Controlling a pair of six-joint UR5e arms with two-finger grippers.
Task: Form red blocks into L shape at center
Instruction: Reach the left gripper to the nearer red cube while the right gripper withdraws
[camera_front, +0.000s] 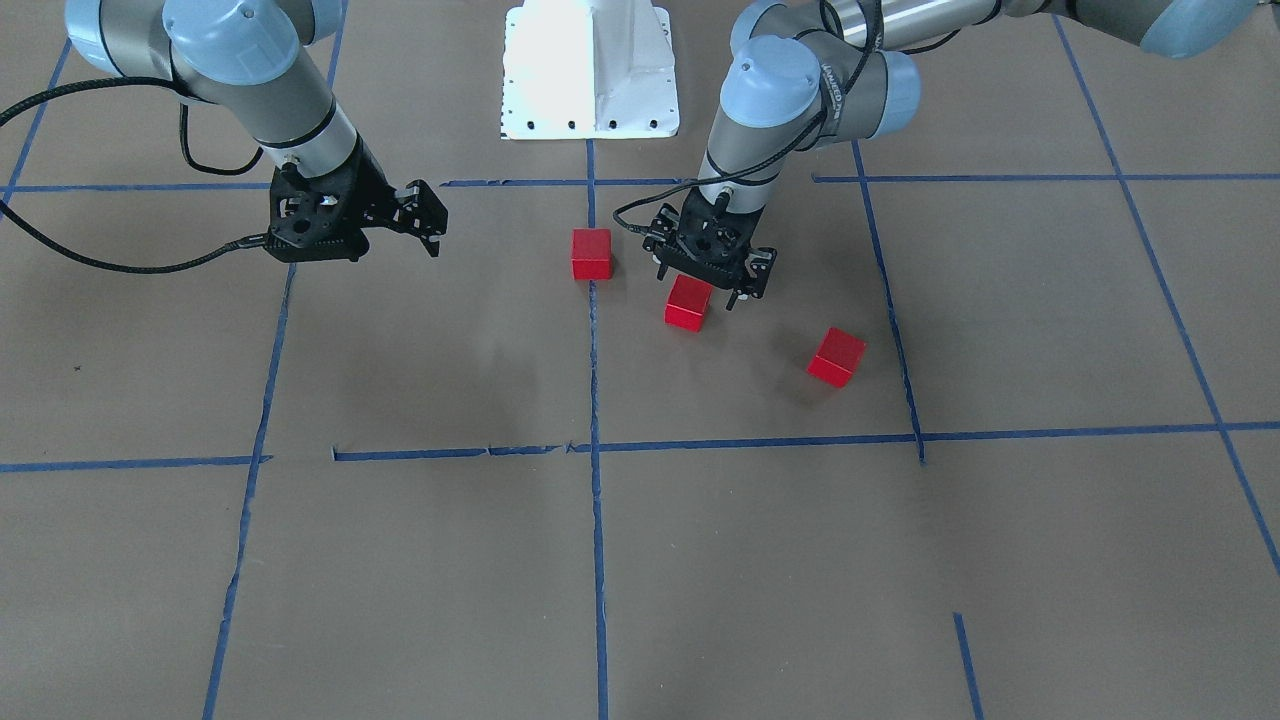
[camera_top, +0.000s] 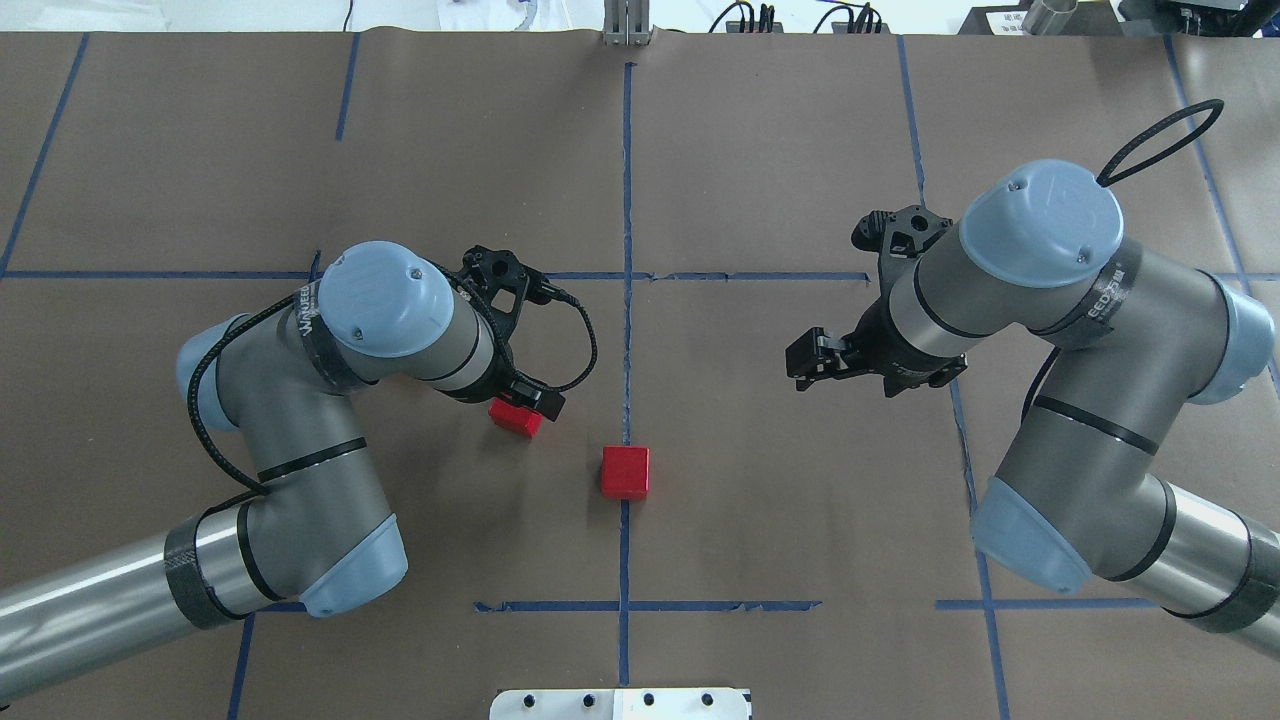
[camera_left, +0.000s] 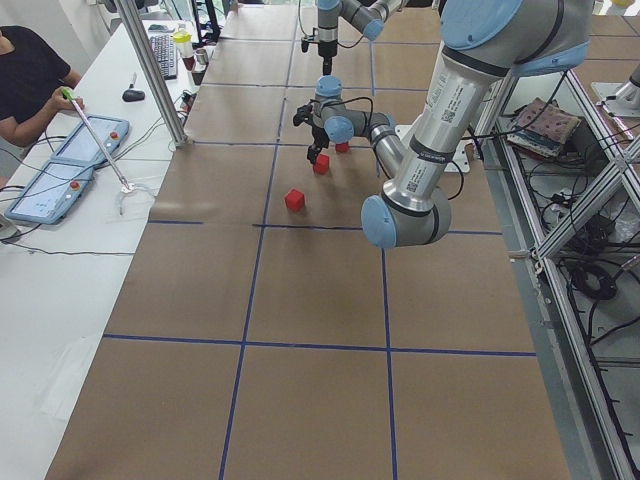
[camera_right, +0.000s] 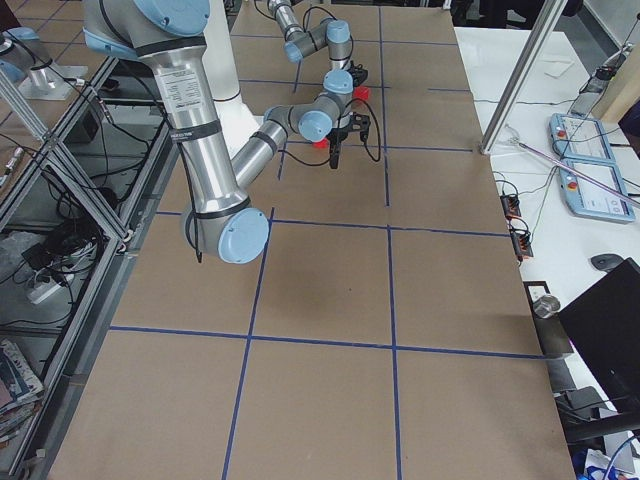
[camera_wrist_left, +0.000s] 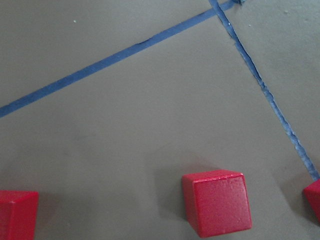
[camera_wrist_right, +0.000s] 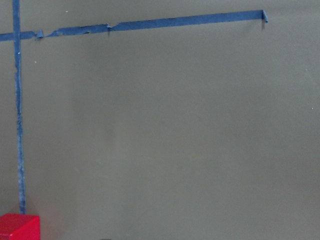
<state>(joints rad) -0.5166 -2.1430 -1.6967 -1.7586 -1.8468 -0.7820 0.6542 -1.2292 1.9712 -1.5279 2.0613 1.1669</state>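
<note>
Blocks first, from the front: one red block (camera_front: 591, 253) sits on the centre tape line (camera_front: 595, 380), a second (camera_front: 688, 303) just under the left gripper (camera_front: 709, 277), a third (camera_front: 836, 357) well apart. Overhead, the right gripper (camera_top: 815, 360) hangs idle, fingers wide apart. The left wrist view shows no fingers, but that gripper is wide open. Likely next: grasp the second block, butt it against the first.

A person's arm (camera_left: 30, 100) rests at a white side table (camera_left: 60, 300) along the worktop's far edge, near two teach pendants (camera_left: 70, 165) and a keyboard (camera_left: 163, 55). Cables (camera_right: 50, 270) lie tangled beneath the near side.
</note>
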